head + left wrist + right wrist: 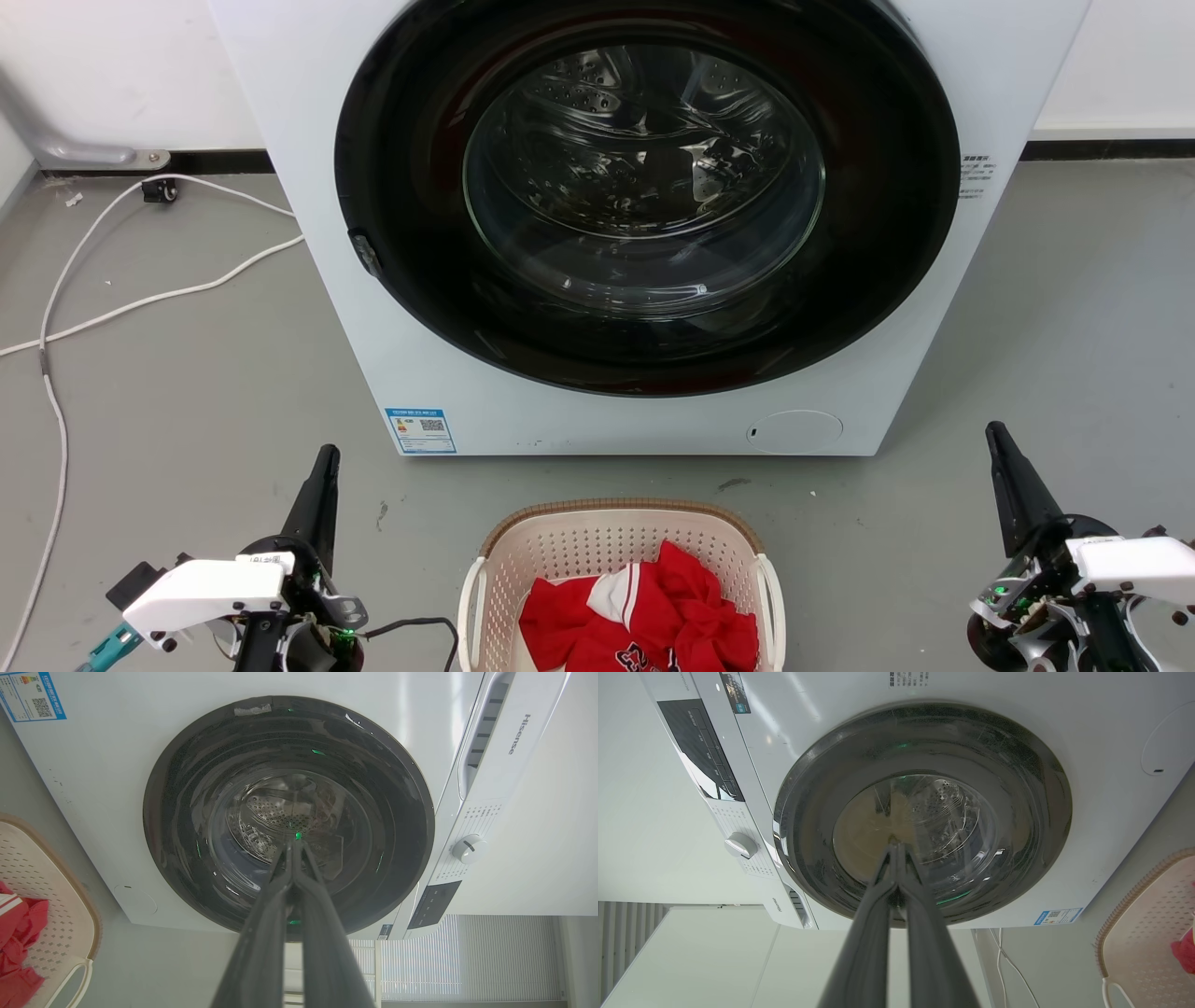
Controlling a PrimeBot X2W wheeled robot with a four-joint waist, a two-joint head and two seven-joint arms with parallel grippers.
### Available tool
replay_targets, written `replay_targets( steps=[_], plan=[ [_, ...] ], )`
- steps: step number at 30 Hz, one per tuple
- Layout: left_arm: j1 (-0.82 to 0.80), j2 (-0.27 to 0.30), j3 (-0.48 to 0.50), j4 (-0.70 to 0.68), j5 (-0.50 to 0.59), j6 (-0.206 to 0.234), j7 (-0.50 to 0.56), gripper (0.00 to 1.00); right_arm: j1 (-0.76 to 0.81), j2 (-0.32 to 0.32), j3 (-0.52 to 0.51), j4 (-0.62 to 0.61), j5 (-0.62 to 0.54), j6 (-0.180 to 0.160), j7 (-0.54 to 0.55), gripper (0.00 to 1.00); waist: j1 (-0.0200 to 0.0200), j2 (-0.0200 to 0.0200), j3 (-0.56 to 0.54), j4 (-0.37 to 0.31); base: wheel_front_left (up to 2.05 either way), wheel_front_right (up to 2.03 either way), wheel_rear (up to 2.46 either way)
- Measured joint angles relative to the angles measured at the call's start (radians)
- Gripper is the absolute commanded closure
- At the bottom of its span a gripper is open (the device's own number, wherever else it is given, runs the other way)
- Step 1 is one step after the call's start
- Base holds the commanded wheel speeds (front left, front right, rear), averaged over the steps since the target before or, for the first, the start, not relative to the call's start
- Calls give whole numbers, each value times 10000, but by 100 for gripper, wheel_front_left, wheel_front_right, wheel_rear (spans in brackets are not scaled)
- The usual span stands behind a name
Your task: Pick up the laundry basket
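Basket [560, 560] sits on the floor [187, 392] at the bottom middle of the head view, just in front of the washer [579, 425], with red clothes [644, 616] heaped inside. The left gripper [327, 457] stands off to its left and the right gripper [995, 431] well off to its right. Both point toward the washer, each with its fingers pressed together and holding nothing. Neither touches the basket, so I judge the task not begun: the reach to the white handles [472, 597], the grasp and the lift are all left to do.

In the left wrist view, the left gripper [294, 845] has its fingers meeting at the tips, seen against the washer's dark door [187, 788]. The basket [56, 868] lies at that view's left edge, apart from the fingers, with one handle [70, 975] near the bottom corner.

In the right wrist view, the right gripper [896, 847] is likewise closed and empty, aimed at the door. The basket [1148, 933] lies at the lower right edge, clear of the fingers, which will have to part before they can take a handle.
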Motion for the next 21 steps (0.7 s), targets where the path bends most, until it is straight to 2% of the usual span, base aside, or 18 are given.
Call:
replay_targets(
  steps=[21],
  plan=[
    [-1,-17,25,0,4,0,33,100,-16,25,-40,2,-31,0,33,100,0,0,0,0,0,0,0]
  ],
)
